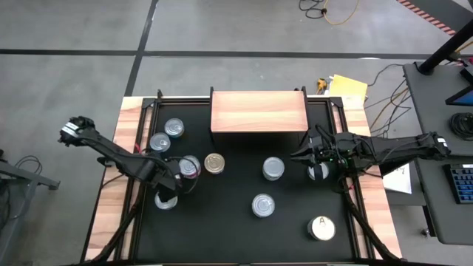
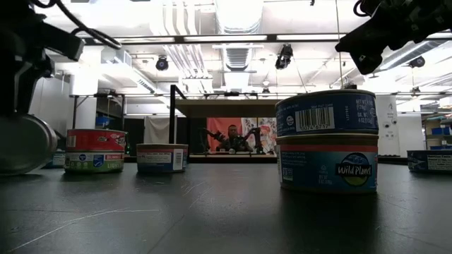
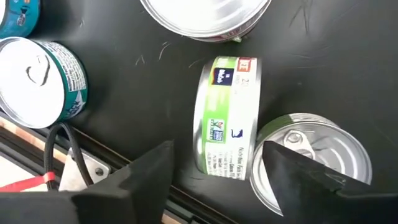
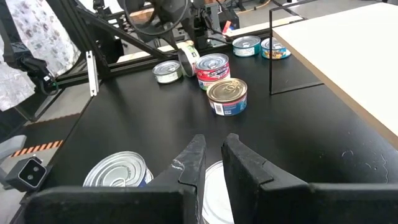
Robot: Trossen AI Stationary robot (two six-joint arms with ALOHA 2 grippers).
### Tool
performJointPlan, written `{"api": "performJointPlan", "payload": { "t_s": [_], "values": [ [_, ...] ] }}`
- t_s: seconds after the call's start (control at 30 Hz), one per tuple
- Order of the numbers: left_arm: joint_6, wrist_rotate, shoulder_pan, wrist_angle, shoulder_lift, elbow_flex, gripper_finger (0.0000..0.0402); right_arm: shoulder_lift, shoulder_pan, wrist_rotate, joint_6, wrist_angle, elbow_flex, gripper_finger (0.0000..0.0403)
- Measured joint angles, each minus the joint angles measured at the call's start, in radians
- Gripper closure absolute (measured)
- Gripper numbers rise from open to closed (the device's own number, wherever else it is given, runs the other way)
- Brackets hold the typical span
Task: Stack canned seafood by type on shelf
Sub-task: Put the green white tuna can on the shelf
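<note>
Left gripper (image 3: 214,168): jaws parted around a green-labelled can (image 3: 227,115) standing on edge, beside a silver-topped can (image 3: 311,162). Right gripper (image 4: 211,163): jaws nearly closed, nothing held, above a can (image 1: 318,171) near the shelf (image 1: 258,111). 4 cans are shown stacked (image 2: 326,141) in twos.

You stand on a grey concrete floor (image 1: 66,81) crossed by dark tape lines (image 1: 222,52). A yellow cable (image 1: 332,11) lies coiled beyond the table. A dark side desk (image 1: 436,111) carries a keyboard (image 1: 460,183). Overhead, white ducts (image 2: 236,17) and strip lights (image 2: 212,39) run across the ceiling. A person (image 2: 233,137) sits before a red backdrop (image 2: 240,134).
</note>
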Motion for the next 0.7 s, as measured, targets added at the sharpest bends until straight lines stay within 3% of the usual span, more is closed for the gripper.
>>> {"api": "performJointPlan", "payload": {
  "t_s": [0.37, 0.63, 0.7],
  "values": [
    [0.015, 0.001, 0.0, 0.132, -0.003, -0.083, 0.0179, 0.0, 0.0, -0.001, 0.0, 0.0, 0.0, 0.036],
    [0.03, 0.001, 0.0, 0.139, 0.001, -0.088, 0.0281, 0.0, 0.0, -0.003, 0.0, 0.0, 0.0, 0.036],
    [0.03, 0.003, 0.0, 0.138, 0.002, -0.087, 0.0282, 0.0, 0.0, -0.003, 0.0, 0.0, 0.0, 0.036]
  ]
}}
